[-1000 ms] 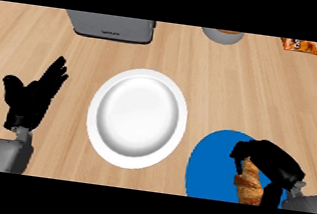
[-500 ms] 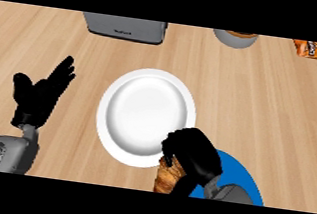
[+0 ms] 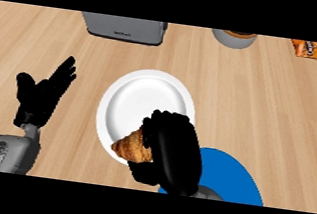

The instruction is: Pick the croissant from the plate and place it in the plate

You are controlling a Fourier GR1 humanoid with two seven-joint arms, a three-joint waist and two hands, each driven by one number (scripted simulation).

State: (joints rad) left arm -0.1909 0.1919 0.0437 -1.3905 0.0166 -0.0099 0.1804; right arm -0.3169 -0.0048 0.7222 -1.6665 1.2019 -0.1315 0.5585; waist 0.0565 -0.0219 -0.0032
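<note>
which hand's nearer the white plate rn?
Right. The right hand, curled round the croissant, is over the lower rim of the white plate. The left hand rests open off to its left, not touching it.

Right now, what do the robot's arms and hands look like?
The left hand and right hand are all black, with slim fingers and a thumb. The left forearm is a rounded grey shell with darker markings; only a sliver of the grey right forearm shows. No cables are visible.

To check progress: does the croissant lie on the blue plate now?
No, the right hand holds the croissant over the white plate's lower part, apart from the blue plate.
</note>
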